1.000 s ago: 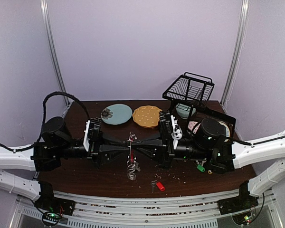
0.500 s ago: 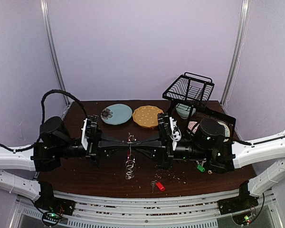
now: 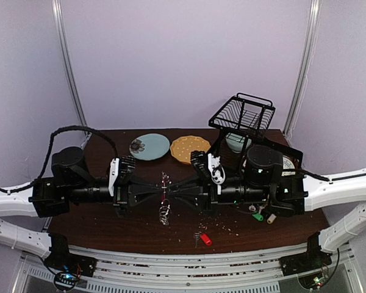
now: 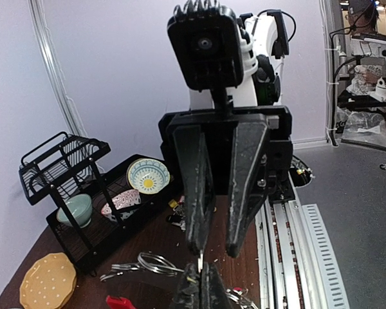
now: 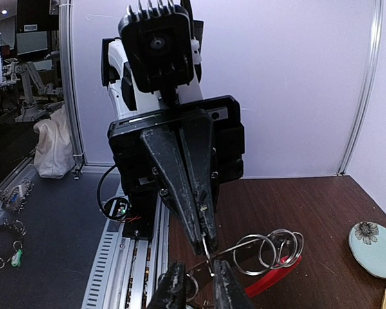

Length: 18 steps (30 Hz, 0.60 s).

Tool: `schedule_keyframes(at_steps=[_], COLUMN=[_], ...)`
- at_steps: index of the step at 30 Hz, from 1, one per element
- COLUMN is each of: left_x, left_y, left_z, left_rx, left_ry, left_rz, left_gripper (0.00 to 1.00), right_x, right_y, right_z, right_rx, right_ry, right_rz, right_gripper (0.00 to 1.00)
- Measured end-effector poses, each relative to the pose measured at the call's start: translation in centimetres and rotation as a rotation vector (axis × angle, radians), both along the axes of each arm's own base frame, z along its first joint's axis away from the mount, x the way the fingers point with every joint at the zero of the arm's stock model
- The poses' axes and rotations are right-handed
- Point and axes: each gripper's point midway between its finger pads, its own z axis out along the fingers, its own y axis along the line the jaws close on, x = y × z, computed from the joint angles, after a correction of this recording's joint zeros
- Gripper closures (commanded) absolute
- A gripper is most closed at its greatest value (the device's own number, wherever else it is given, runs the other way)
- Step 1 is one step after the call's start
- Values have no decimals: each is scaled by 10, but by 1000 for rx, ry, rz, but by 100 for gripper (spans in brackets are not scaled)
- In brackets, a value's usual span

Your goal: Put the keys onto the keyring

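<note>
The keyring (image 3: 165, 211), a silvery coil with a red sleeve, hangs between my two grippers above the table's middle. My left gripper (image 3: 159, 191) is shut on its wire, as its wrist view (image 4: 201, 283) shows. My right gripper (image 3: 170, 191) faces it tip to tip, with its jaws apart and the wire beside one finger (image 5: 226, 288). The coil (image 5: 273, 248) and the red sleeve (image 5: 276, 275) hang to the side. A loose key with a red tag (image 3: 204, 238) lies on the table near the front edge.
A blue plate (image 3: 150, 146) and an orange plate (image 3: 189, 149) sit at the back. A black dish rack (image 3: 242, 116) with bowls stands back right. A bunch with green and yellow tags (image 3: 261, 216) lies under the right arm. Crumbs dot the table.
Both arms have shifted left and slightly nearer, carrying the keyring along. The left gripper stays shut on the wire.
</note>
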Motion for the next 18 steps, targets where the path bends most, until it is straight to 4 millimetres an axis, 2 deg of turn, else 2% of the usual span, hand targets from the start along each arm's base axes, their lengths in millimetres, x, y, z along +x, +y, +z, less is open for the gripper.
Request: schedule_keyframes(at_steps=[5,14,18], left_x=[1,-2,-4], left_y=[2,2,1], left_z=[4,-11,-11], left_rx=[37,119,131], left_ry=[-57,-91,-101], left_rz=[9,-16,-36], left_gripper=[100,100,100], right_x=[1,3,3], right_y=[2,8,9], right_z=[2,-11,-14], right_rx=[-40,-103,-127], right_ry=[-40,-65,-75], right_rz=[4,10,13], right_gripper=[90,92,88])
